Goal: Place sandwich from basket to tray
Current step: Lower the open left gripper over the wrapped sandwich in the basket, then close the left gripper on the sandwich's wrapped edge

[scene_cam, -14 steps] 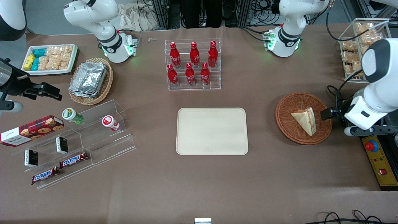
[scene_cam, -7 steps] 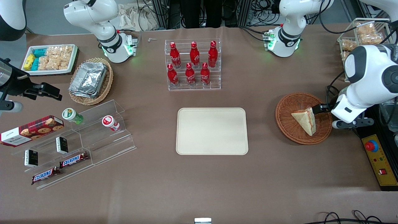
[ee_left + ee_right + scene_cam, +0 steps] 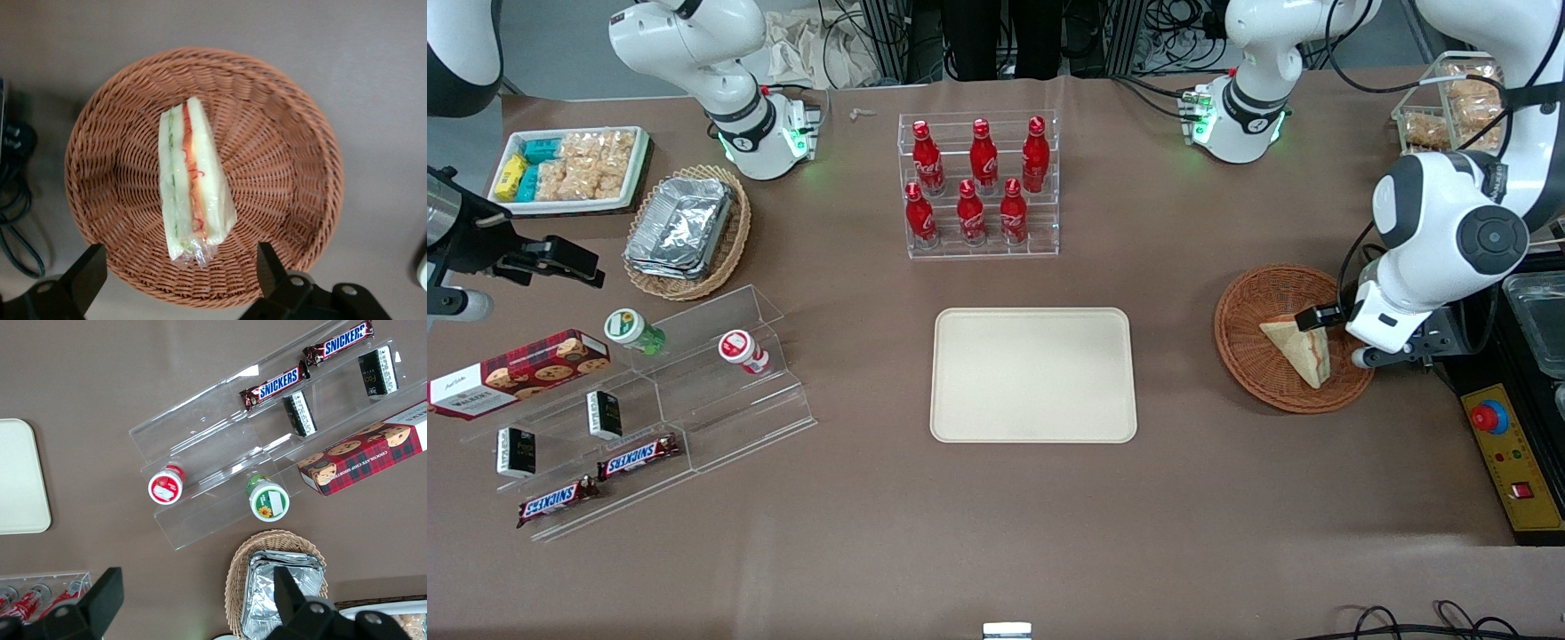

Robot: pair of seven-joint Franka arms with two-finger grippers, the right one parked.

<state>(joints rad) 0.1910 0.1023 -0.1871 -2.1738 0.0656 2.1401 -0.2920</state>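
The sandwich (image 3: pixel 1303 348), a pale bread wedge in clear wrap with a reddish filling along its edge, lies in the round reddish-brown wicker basket (image 3: pixel 1249 298) toward the working arm's end of the table. My gripper (image 3: pixel 1323 322) hangs well above the basket, at the sandwich's thick end. In the left wrist view the sandwich (image 3: pixel 193 180) lies on the basket (image 3: pixel 280 147), and the gripper (image 3: pixel 179 268) is open, its black fingers (image 3: pixel 269 267) apart on either side of the sandwich's wrapped tip without touching it. The cream tray (image 3: pixel 1034 374) lies flat mid-table, also seen as the tray (image 3: pixel 20 473).
A clear rack of red cola bottles (image 3: pixel 980 182) stands farther from the camera than the tray. A yellow control box with a red button (image 3: pixel 1507 453) sits at the table edge beside the basket. Black cables (image 3: pixel 15 207) lie next to the basket. A wire basket of snacks (image 3: pixel 1458 98) stands farther back.
The left arm has swung in over the basket toward the tray's side, carrying the gripper from the basket's rim to above the sandwich's thick end. The sandwich has not moved.
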